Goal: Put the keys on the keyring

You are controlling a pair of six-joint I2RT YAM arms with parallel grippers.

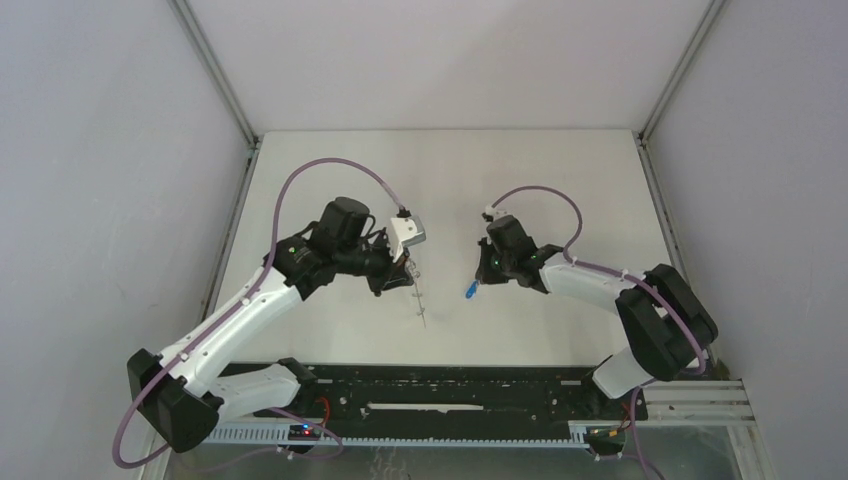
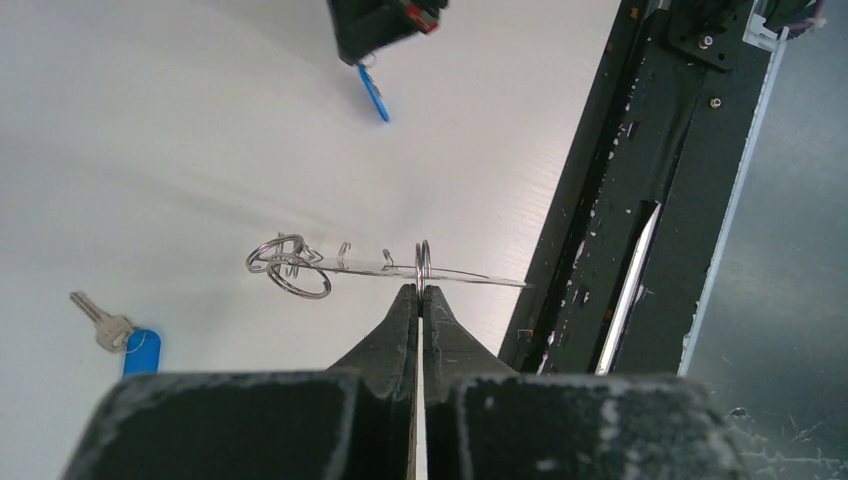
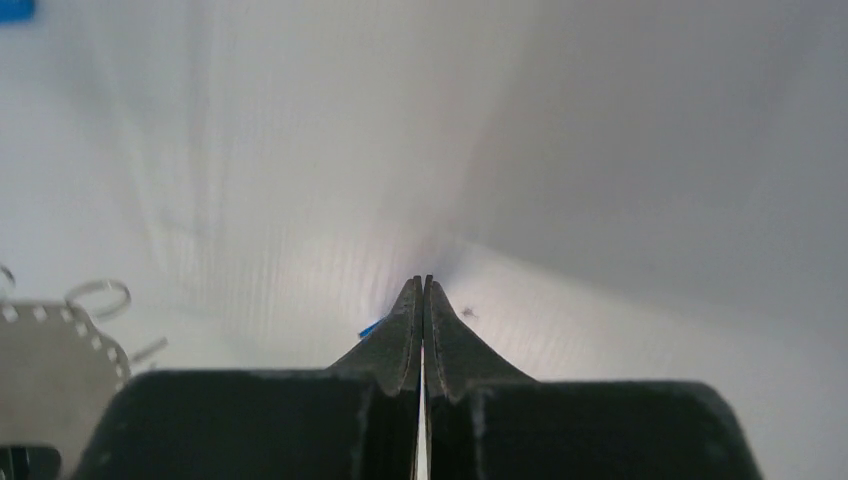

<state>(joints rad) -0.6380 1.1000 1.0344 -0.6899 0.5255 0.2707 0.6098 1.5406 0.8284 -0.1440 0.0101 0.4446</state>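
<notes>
Fingers (image 2: 400, 335) of the left gripper (image 2: 421, 292) pinch the keyring (image 2: 295, 265) edge-on over the table (image 2: 180, 150). The right gripper (image 3: 421, 285) is clamped on 1 blue-tagged key (image 2: 373, 93); the other key (image 2: 120, 338) lies flat. The dangling key may swing and miss the thin loops.

The thin grey keyring (image 2: 385, 268), fringed with wire loops, hangs edge-on above the bench (image 2: 150, 150). One blue-tagged key (image 2: 118, 333) lies flat there; the other key (image 2: 373, 92) dangles, lifted.

Bright even light, faint shadows on the table (image 1: 450, 170); right wrist view blurred.
</notes>
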